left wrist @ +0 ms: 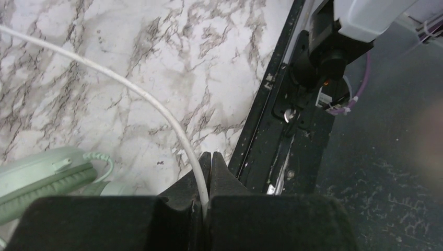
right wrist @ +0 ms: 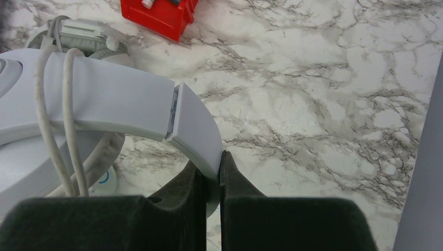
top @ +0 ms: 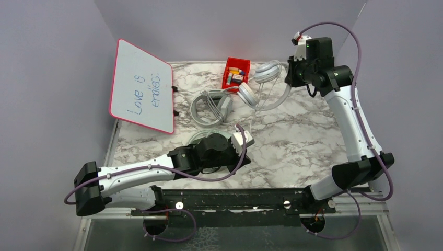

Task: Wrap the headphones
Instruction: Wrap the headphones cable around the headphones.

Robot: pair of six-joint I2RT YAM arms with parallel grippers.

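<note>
My right gripper (top: 290,75) (right wrist: 211,162) is shut on the end of the headband of a white headset (top: 264,78) (right wrist: 104,99), lifted at the back of the table. Its thin white cable (right wrist: 52,120) loops twice round the headband. The cable (top: 251,116) (left wrist: 156,104) then runs down to my left gripper (top: 245,140) (left wrist: 210,157), which is shut on it well above the front middle of the table. A mint-green headset (left wrist: 47,178) (top: 201,137) lies partly under the left arm. A grey headset (top: 209,107) (right wrist: 78,34) lies flat further back.
A red bin (top: 236,73) (right wrist: 156,15) with small items stands at the back next to the white headset. A pink-framed whiteboard (top: 141,86) leans at the left. The black mounting rail (top: 235,201) (left wrist: 292,120) runs along the near edge.
</note>
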